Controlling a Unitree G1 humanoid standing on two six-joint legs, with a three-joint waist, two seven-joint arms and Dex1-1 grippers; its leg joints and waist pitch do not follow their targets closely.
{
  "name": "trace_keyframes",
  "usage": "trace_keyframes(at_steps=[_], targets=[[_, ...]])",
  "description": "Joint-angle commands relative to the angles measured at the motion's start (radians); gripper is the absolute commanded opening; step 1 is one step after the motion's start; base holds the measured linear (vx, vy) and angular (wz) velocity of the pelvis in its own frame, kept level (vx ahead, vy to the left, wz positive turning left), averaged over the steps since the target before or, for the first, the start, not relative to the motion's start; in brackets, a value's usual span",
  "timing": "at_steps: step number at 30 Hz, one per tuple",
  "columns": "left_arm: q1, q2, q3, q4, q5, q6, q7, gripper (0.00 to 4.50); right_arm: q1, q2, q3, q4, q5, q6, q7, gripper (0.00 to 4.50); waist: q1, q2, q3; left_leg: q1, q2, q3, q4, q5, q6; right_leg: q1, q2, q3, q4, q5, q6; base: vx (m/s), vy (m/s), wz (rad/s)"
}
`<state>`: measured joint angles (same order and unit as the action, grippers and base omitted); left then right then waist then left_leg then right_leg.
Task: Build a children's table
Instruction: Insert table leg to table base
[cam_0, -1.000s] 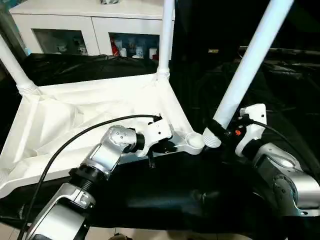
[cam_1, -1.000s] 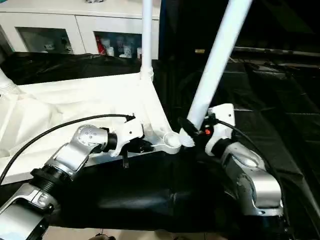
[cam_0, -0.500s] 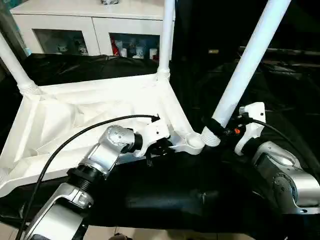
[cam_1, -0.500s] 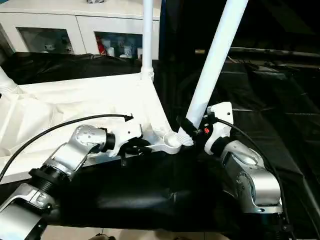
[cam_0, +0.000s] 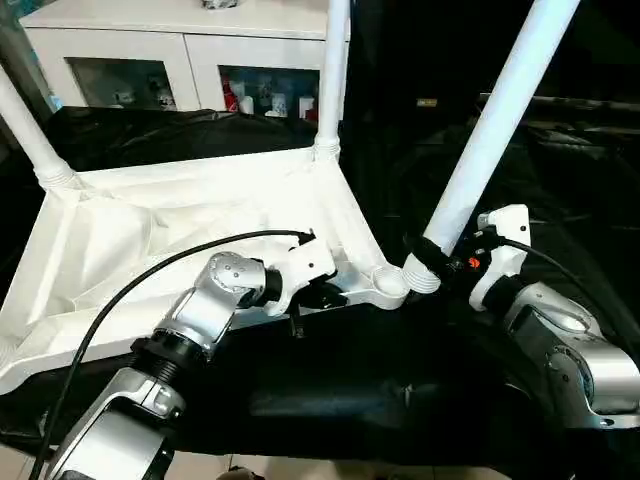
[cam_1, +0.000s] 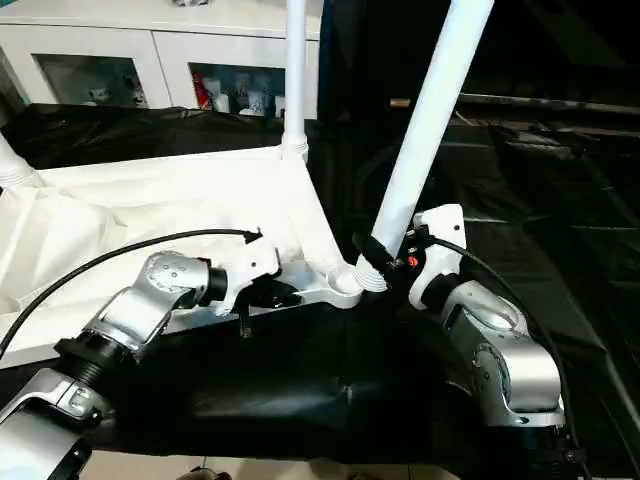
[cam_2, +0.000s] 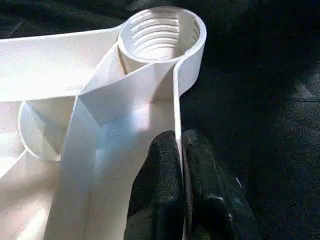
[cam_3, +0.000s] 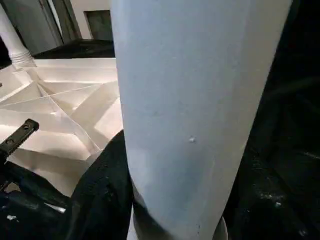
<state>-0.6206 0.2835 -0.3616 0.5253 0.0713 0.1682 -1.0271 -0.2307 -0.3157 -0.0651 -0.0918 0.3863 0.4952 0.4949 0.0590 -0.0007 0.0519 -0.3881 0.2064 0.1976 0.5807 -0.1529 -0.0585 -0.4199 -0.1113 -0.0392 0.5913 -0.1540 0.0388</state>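
Observation:
The white tabletop (cam_0: 150, 240) lies underside up on a black-covered surface. Two white legs stand in its far sockets, one far left (cam_0: 30, 135) and one far right (cam_0: 331, 80). The near right corner socket (cam_0: 386, 279) is open and threaded inside, as the left wrist view shows (cam_2: 162, 30). My left gripper (cam_0: 318, 294) is shut on the thin rim wall just beside that socket (cam_2: 178, 140). My right gripper (cam_0: 432, 258) is shut on a third leg (cam_0: 490, 120) near its ribbed lower end. That leg tilts up to the right, its end just beside the socket.
A white cabinet (cam_0: 180, 45) with glass doors stands behind the tabletop. Black sheeting (cam_0: 330, 390) covers the surface under and around the work. A black cable (cam_0: 130, 290) loops over my left forearm.
My left gripper's fingers parted briefly and closed again on the rim, a little further left. The held leg stays beside the socket, barely moved.

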Motion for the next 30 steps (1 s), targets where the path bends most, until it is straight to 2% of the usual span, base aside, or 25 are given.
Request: trace_keyframes(at_steps=[1,2,7,12,15,16,20,21,24,30], targets=[[0.009,0.006,0.006,-0.018,-0.003,0.0,-0.011,0.0,-0.014,-0.004,0.01,0.014,-0.003,-0.01,0.01,1.9,0.004,-0.017,-0.07,0.017,0.008,-0.005,-0.068,-0.3,0.001,0.041,-0.015,0.018,-0.073,-0.333,-0.163,0.0,0.0,0.0],[0.011,0.006,0.004,-0.022,-0.006,0.001,-0.014,0.0,-0.024,-0.008,0.024,0.026,-0.004,0.002,0.024,1.9,0.003,-0.013,-0.07,0.017,0.008,-0.005,-0.067,-0.3,-0.001,0.041,-0.016,0.018,-0.073,-0.329,-0.166,0.0,0.0,0.0],[0.021,0.004,-0.019,-0.062,-0.013,-0.003,-0.043,0.0,-0.074,0.006,0.05,0.1,0.005,0.027,0.058,1.9,0.0,-0.014,-0.073,0.017,0.009,-0.005,-0.066,-0.287,0.002,0.042,-0.015,0.017,-0.068,-0.293,-0.185,0.0,0.0,0.0],[0.022,0.0,-0.029,-0.083,-0.016,0.011,-0.053,0.0,-0.128,-0.005,0.082,0.188,-0.034,-0.005,0.096,1.9,0.005,-0.017,-0.072,0.019,0.01,-0.002,-0.063,-0.266,0.008,0.041,-0.015,0.018,-0.064,-0.267,-0.202,0.0,0.0,0.0],[0.029,0.008,-0.034,-0.096,-0.012,0.013,-0.06,0.0,-0.158,-0.011,0.095,0.24,-0.042,-0.016,0.118,1.9,0.007,-0.019,-0.073,0.017,0.01,-0.002,-0.064,-0.264,0.005,0.044,-0.015,0.018,-0.062,-0.266,-0.196,0.0,0.0,0.0],[0.033,0.014,-0.035,-0.105,-0.004,0.014,-0.059,0.0,-0.176,-0.019,0.109,0.273,-0.052,-0.012,0.139,1.9,0.006,-0.022,-0.074,0.018,0.011,-0.003,-0.063,-0.265,0.006,0.044,-0.017,0.017,-0.061,-0.268,-0.199,0.0,0.0,0.0],[0.034,0.016,-0.034,-0.106,0.001,0.013,-0.054,0.0,-0.184,-0.032,0.126,0.288,-0.063,-0.006,0.159,1.9,0.005,-0.021,-0.071,0.019,0.01,-0.002,-0.063,-0.278,0.002,0.042,-0.016,0.018,-0.065,-0.298,-0.189,0.0,0.0,0.0],[0.032,0.017,-0.032,-0.103,0.004,0.011,-0.05,0.0,-0.187,-0.038,0.131,0.292,-0.065,-0.004,0.17,1.9,0.005,-0.027,-0.071,0.018,0.011,-0.003,-0.064,-0.281,0.001,0.043,-0.016,0.018,-0.065,-0.307,-0.184,0.0,0.0,0.0],[0.029,0.018,-0.029,-0.099,0.004,0.012,-0.045,0.0,-0.193,-0.049,0.131,0.296,-0.063,0.002,0.185,1.9,0.005,-0.025,-0.071,0.019,0.012,-0.003,-0.064,-0.287,-0.002,0.042,-0.016,0.018,-0.066,-0.31,-0.182,0.0,0.0,0.0],[0.025,0.02,-0.032,-0.088,0.012,0.005,-0.034,0.0,-0.199,-0.077,0.141,0.278,-0.043,0.039,0.249,1.9,0.005,-0.03,-0.071,0.018,0.012,-0.004,-0.063,-0.291,0.002,0.043,-0.016,0.018,-0.065,-0.309,-0.184,0.0,0.0,0.0]])
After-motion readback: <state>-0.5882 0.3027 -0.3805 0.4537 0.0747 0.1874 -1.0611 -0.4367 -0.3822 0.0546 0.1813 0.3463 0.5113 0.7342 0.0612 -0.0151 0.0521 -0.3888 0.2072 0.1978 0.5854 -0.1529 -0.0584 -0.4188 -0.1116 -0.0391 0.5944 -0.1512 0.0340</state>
